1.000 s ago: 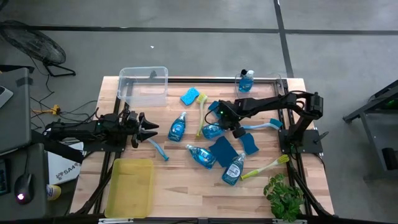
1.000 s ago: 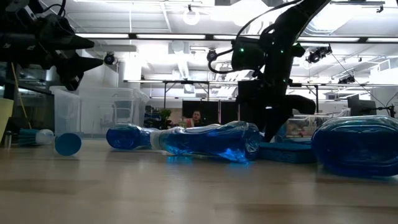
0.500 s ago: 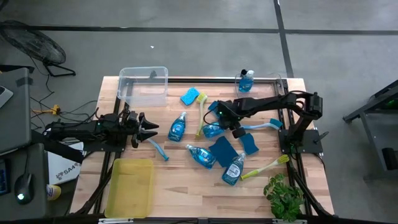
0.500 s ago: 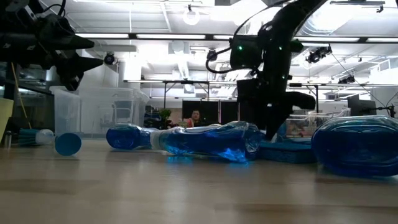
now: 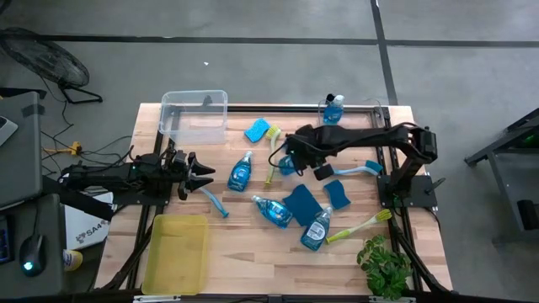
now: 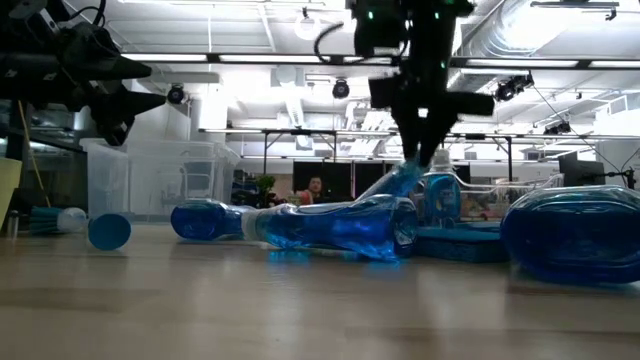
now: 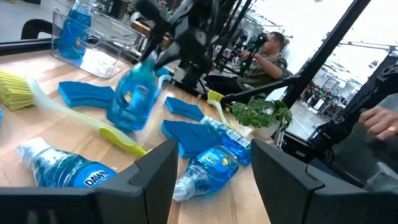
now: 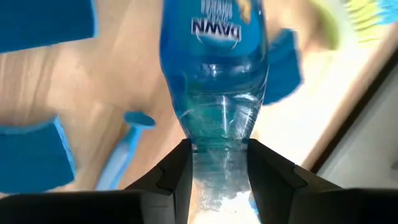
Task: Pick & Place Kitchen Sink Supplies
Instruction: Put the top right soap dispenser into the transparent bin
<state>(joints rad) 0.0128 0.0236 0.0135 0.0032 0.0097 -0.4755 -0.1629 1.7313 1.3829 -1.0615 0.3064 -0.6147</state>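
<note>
Centrally, the right gripper (image 5: 290, 160) pinched a clear soap bottle (image 8: 214, 81) by its narrow neck, fingers pressed on either side, the blue-filled body hanging tilted clear of the wooden table (image 5: 236, 252). The held bottle (image 6: 400, 183) hung above the lying bottles.
- Lying bottle (image 5: 240, 172): at 9 o'clock of the gripper, smooth clear plastic, white cap.
- Flat blue sponge (image 5: 301, 202): at 5 o'clock, rectangular, matte.
- Dish brush (image 5: 271, 156): just beside the gripper, slim yellow-green handle.
- Clear bin (image 5: 195, 116): at 10 o'clock, rigid, see-through.
- Yellow tray (image 5: 176, 252): at 7 o'clock.
- Left gripper (image 5: 202, 174): at the table's left edge, fingers spread, holding nothing.
</note>
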